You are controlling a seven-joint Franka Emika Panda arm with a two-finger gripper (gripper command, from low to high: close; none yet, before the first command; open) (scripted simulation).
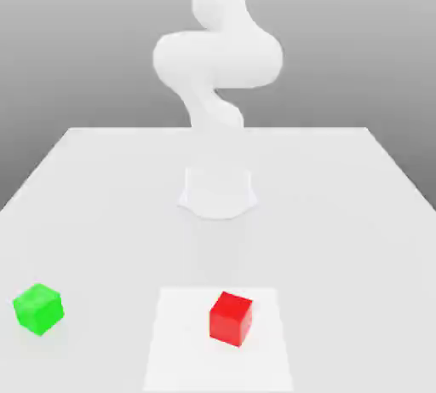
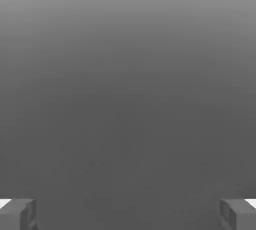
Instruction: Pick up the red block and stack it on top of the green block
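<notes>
My fingers stand spread and empty; the red block lies to the exterior view's right of the green block

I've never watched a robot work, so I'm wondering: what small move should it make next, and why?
Probably swing the open hand over toward the red block, staying above it for now. The block sits on the pale square, apart from the green block, and nothing lies between the fingers yet.
</notes>
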